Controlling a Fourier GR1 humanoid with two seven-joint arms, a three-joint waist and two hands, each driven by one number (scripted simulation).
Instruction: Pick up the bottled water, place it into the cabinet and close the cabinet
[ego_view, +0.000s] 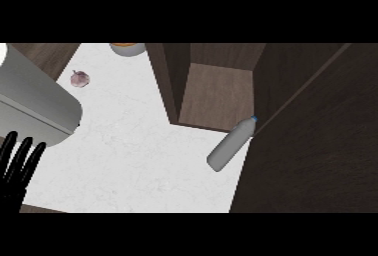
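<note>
Head view: looks steeply down on a white speckled counter (133, 170), with an open dark wooden cabinet (218, 97) at the upper middle.
Task's thing: a pale grey plastic water bottle with a blue cap (229, 145) sits on the counter at the cabinet's mouth. Its cap end reaches the front edge of the cabinet floor and its body is outside.
Long axis: diagonal, with the cap up and right toward the cabinet and the base down and left toward open counter.
Left robot hand: the black left robot hand (18, 162) is at the lower left edge, fingers straight, spread and upright. It holds nothing and is at rest.
Right robot hand: not showing.
Direction: the bottle lies well to the right of the left robot hand, with bare counter between. It is on the robot's right side, so the right arm is probably the nearer.
In the way: the dark brown cabinet door (317, 150) stands swung open just beside the bottle's right flank. Whether they touch I cannot tell. A grasp looks freer from the left or above.
Others: a large grey rounded appliance (33, 107), a small pinkish bulb (80, 78) and a bowl with orange contents (127, 48), all well apart from the bottle.
Progress: bottle not yet inside, door open.
</note>
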